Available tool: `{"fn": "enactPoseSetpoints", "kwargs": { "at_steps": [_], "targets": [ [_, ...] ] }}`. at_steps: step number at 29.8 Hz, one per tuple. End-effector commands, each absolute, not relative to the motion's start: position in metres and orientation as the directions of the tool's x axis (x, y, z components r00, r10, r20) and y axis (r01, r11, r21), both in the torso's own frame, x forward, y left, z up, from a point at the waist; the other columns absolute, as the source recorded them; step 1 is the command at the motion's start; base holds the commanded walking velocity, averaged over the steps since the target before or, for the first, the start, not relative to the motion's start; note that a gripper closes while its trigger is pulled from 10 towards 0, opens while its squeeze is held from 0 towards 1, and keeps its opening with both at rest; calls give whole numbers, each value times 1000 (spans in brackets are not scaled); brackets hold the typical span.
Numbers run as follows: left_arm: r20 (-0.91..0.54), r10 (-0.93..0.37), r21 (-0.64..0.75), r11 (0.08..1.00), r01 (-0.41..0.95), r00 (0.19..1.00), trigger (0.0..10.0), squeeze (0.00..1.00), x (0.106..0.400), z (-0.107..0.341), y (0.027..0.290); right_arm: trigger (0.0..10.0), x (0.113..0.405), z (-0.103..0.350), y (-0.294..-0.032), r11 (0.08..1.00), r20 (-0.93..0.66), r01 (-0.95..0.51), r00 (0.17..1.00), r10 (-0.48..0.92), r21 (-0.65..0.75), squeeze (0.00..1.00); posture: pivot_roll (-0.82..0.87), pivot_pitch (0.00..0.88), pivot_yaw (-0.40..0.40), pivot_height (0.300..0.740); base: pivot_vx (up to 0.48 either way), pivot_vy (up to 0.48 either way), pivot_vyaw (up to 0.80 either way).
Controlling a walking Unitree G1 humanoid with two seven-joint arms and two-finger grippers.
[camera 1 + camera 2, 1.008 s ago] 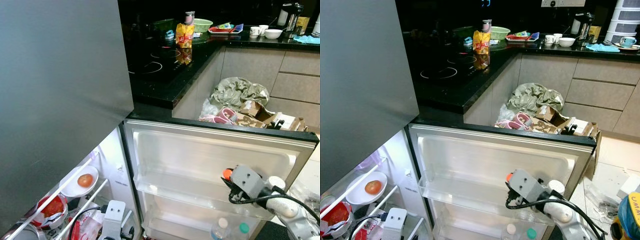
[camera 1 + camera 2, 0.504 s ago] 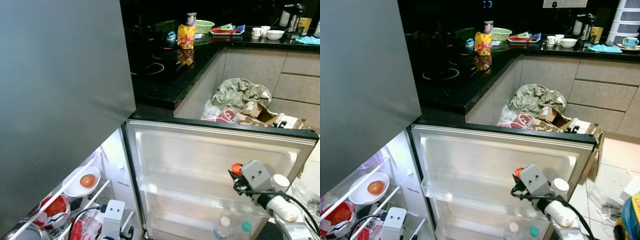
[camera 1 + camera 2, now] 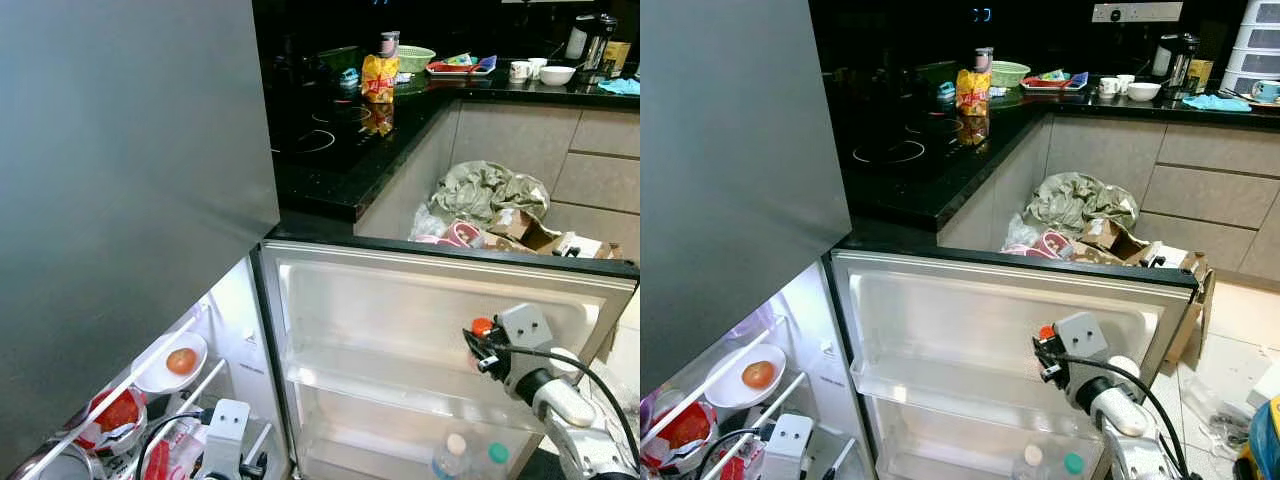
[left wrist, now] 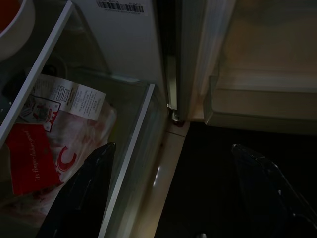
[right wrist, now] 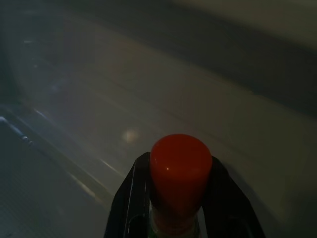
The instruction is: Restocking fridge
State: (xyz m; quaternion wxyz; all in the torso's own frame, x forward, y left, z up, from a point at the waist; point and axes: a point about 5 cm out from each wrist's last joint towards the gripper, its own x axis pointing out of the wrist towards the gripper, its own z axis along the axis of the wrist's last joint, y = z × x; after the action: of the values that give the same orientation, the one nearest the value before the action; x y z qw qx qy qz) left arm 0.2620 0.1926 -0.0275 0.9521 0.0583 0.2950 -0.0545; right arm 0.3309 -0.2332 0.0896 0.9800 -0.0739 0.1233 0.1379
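Red-capped bottle held at the fridge door shelf

At lower right, the right gripper clamps the red-capped bottle below its cap; likely rigid, smooth, slippery. Left gripper hangs open.

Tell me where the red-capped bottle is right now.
The red-capped bottle sits clamped in the right tool, held against the open fridge door above its upper shelf.

Right gripper, clamped on the red-capped bottle, has shifted rightward along the fridge door interior, slightly higher.
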Motion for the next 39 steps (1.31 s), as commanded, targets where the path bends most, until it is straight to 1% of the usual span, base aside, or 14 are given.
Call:
{"fn": "enactPoseSetpoints", "kwargs": {
  "at_steps": [1, 12, 13, 15, 16, 17, 18, 21, 22, 23, 25, 26, 39],
  "targets": [
    [-575, -59, 98, 985, 140, 816, 10000, 0, 260, -28, 199, 10000, 311, 54, -243, 971, -413, -241, 885, 215, -11, 0, -114, 52, 59, 740, 0, 0, 0],
    [-575, -60, 96, 985, 141, 816, 10000, 0, 260, -28, 199, 10000, 307, 48, -240, 960, -463, -280, 849, 254, 13, 0, -111, 54, 56, 740, 0, 0, 0],
    [-576, -60, 96, 985, 140, 816, 10000, 0, 259, -28, 199, 10000, 307, 48, -239, 960, -466, -280, 847, 255, 16, 259, -111, 55, 56, 740, 0, 0, 0],
    [-576, -59, 96, 985, 140, 815, 10000, 0, 259, -28, 200, 10000, 307, 49, -239, 960, -469, -279, 846, 255, 18, 259, -111, 55, 56, 740, 0, 0, 0],
    [-577, -59, 96, 985, 140, 815, 10000, 0, 259, -29, 200, 10000, 307, 49, -240, 960, -471, -279, 845, 254, 18, 812, -113, 55, 55, 740, 0, 0, 0],
    [-577, -59, 96, 986, 139, 815, 10000, 0, 259, -29, 200, 10000, 307, 49, -240, 960, -471, -278, 845, 253, 18, 812, -112, 56, 56, 740, 0, 0, 0],
    [-577, -59, 96, 986, 139, 814, 10000, 0, 259, -29, 200, 10000, 307, 49, -240, 960, -472, -280, 844, 255, 18, 1000, -113, 55, 55, 740, 0, 0, 0],
    [-578, -60, 95, 986, 140, 814, 10000, 0, 259, -29, 200, 10000, 307, 50, -241, 959, -472, -281, 843, 256, 17, 1000, -113, 55, 55, 740, 0, 0, 0],
    [-578, -61, 94, 986, 140, 814, 10000, 0, 258, -29, 199, 10000, 308, 52, -242, 957, -475, -289, 842, 256, 4, 667, -116, 55, 55, 740, 0, 0, 0],
    [-578, -61, 94, 986, 141, 813, 10000, 0, 258, -29, 199, 10000, 308, 53, -242, 956, -474, -293, 842, 257, -2, 67, -116, 55, 55, 740, 0, 0, 0],
    [-579, -62, 93, 986, 142, 813, 10000, 0, 258, -29, 199, 10000, 308, 54, -242, 955, -474, -296, 842, 258, -6, 67, -116, 55, 55, 740, 0, 0, 0],
    [-578, -63, 93, 986, 142, 813, 10000, 0, 259, -29, 198, 10000, 309, 56, -243, 954, -470, -301, 843, 260, -13, 0, -117, 56, 55, 740, 0, 0, 0],
    [-580, -67, 90, 985, 146, 812, 10000, 0, 258, -30, 197, 10000, 318, 97, -243, 903, -411, -427, 832, 374, -43, 0, -123, 57, 55, 740, 0, 0, 0]
  ]
}}
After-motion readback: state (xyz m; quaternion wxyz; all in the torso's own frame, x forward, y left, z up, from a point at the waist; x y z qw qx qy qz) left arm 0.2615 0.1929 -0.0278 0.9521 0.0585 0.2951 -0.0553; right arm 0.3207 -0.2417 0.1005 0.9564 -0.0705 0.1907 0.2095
